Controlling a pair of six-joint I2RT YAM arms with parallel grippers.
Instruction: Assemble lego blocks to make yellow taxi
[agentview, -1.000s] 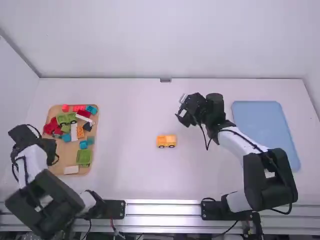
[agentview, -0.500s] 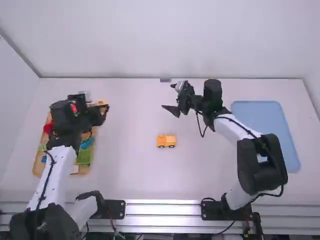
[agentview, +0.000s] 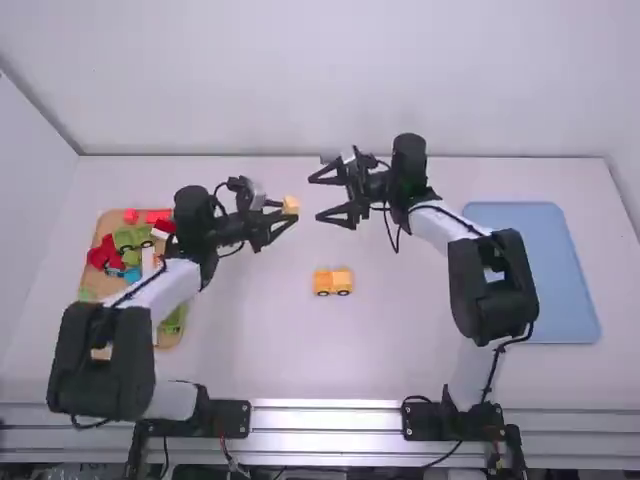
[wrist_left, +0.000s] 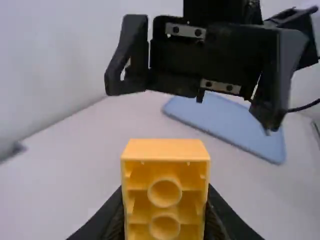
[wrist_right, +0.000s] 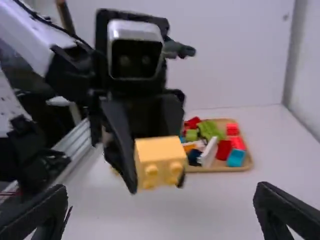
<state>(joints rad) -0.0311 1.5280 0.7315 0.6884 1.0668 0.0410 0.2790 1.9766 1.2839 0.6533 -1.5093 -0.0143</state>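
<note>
Wooden tray (wrist_right: 215, 169) of colourful blocks (wrist_right: 210, 131), left claw (agentview: 288, 211) pinching yellow block (wrist_left: 165, 150), right claw (agentview: 316, 198) spread

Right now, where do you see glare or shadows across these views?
High view: soft, even light on the table, bright streaks along the metal rail at the bottom edge. Left wrist view: the right tool is mostly dark, its small metal plates paler. Right wrist view: the yellow block's top looks brighter than its studded face.
</note>
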